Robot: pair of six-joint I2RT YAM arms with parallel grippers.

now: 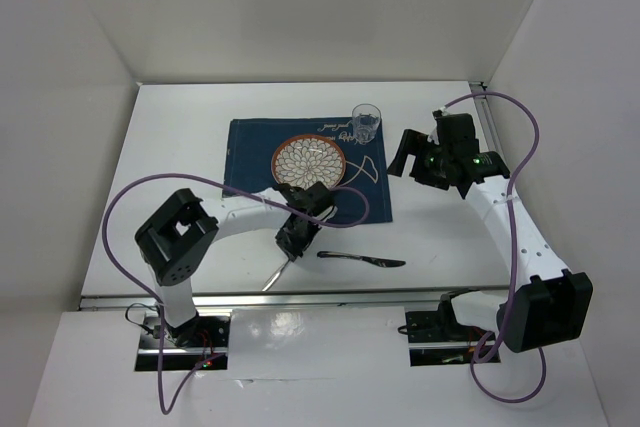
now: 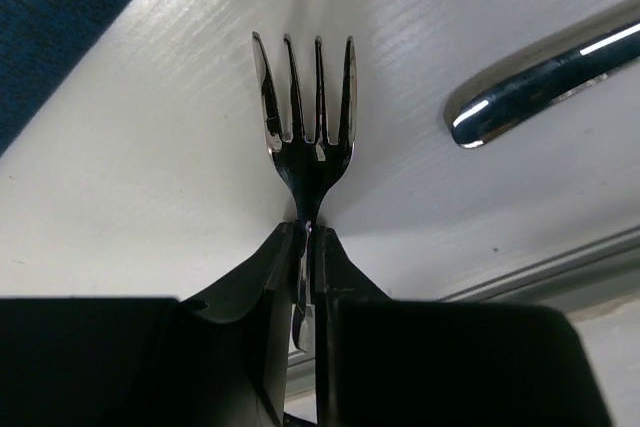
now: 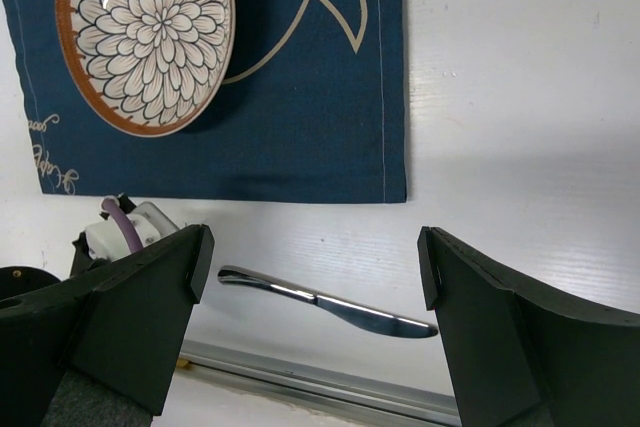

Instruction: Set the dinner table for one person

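The left wrist view shows the left gripper (image 2: pixel 308 235) pinched shut on the neck of a fork (image 2: pixel 305 117), its tines over the white dinner table (image 2: pixel 150 197) near the knife's (image 2: pixel 540 87) rounded end; from above, this grip can be seen too. The right wrist view shows the right gripper (image 3: pixel 316 252) spread wide and empty above the knife and the blue placemat (image 3: pixel 300 147), which carries the plate (image 3: pixel 145 32).

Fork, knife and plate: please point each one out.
fork (image 2: pixel 305 150), left wrist view, base of the tines.
knife (image 3: pixel 325 300), right wrist view, its middle.
plate (image 1: pixel 309 159), top external view, its patterned centre.
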